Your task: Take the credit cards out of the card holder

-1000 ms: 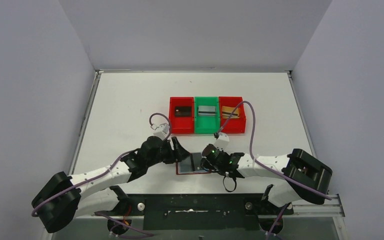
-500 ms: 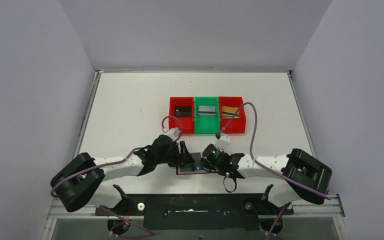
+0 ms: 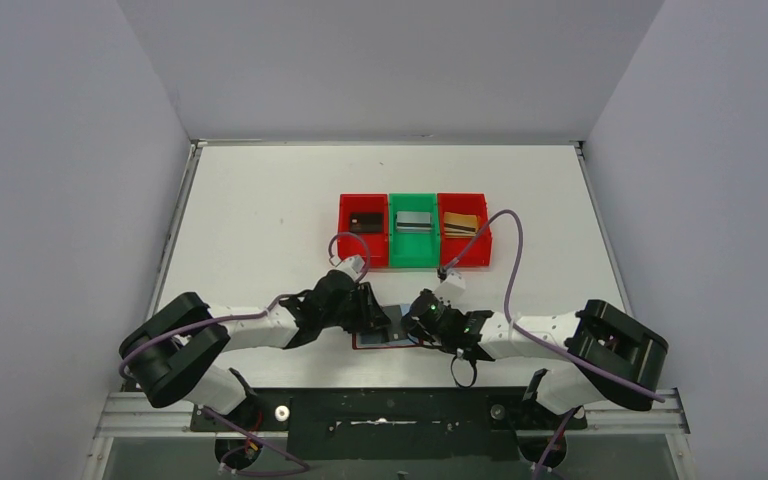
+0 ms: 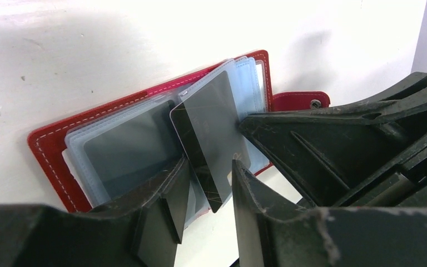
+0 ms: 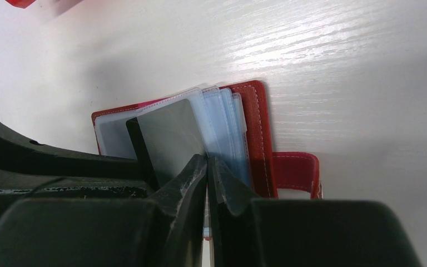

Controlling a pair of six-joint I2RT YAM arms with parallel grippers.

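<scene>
Left wrist view: dark card [image 4: 211, 128] tilted up out of the open card holder [image 4: 50, 144], both pincers at it.
I see the card holder lying open on the desk [image 4: 89, 44], its clasp tab [image 4: 300, 101] sticking out of the holder's edge by the right pincer [image 5: 206, 162]. Left pincer [image 4: 210, 164] is part spread, one finger on each side of the card's corner; can't tell if it grips. Right pincer is pressed together at the clear sleeves [image 5: 222, 119], tip against the card. Beyond the holder sit three bins [image 3: 413, 255] holding other cards [image 3: 413, 221].
</scene>
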